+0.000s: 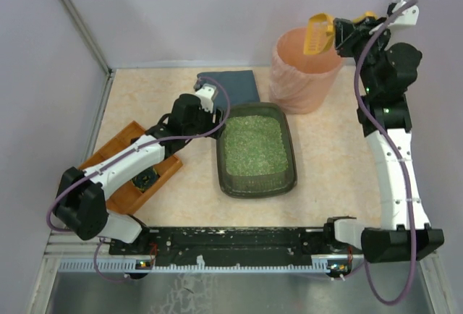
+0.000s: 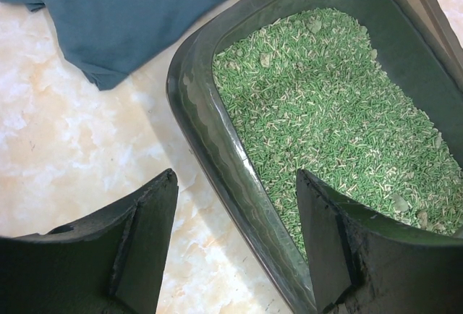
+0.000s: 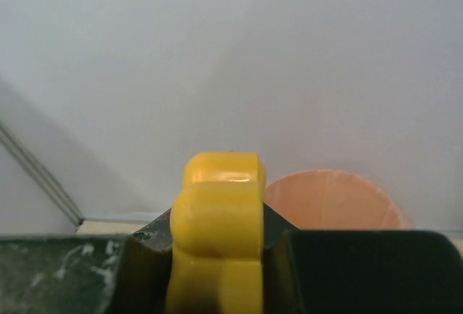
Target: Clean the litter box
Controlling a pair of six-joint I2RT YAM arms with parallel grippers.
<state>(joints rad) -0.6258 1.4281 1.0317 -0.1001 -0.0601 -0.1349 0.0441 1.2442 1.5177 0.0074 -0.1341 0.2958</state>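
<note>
The left jaws stood apart and held nothing. One finger (image 2: 137, 256) hung outside the litter box (image 2: 194, 104) over the marbled table (image 2: 65, 155). The other finger (image 2: 362, 256) hung inside it above the green litter (image 2: 340, 104), so the dark rim ran up between them. A strip of table showed between the outer finger and the wall. Whether the inner finger touched the wall could not be told.

The right jaws were clenched on the handle of a yellow scoop (image 3: 217, 234), which filled the gap between the two dark fingers (image 3: 362, 270) in the right wrist view. From above, the yellow scoop (image 1: 319, 33) was raised over the far rim of a tall peach bin (image 1: 304, 75), with its slotted end towards the left. The right arm (image 1: 391, 147) reached up along the right edge of the table (image 1: 333, 162).

The litter box (image 1: 220, 162) lay flat near the middle of the table, its long sides running away from the arm bases and its litter (image 1: 252, 144) spread across the floor. The bin stood just beyond its far right corner. A blue-grey cloth (image 1: 233, 84) lay flat just beside its far left corner. To its left, an orange-brown wooden tray (image 1: 114, 151) sat at an angle, and the left arm (image 1: 137, 156) stretched across it towards the box's left wall
</note>
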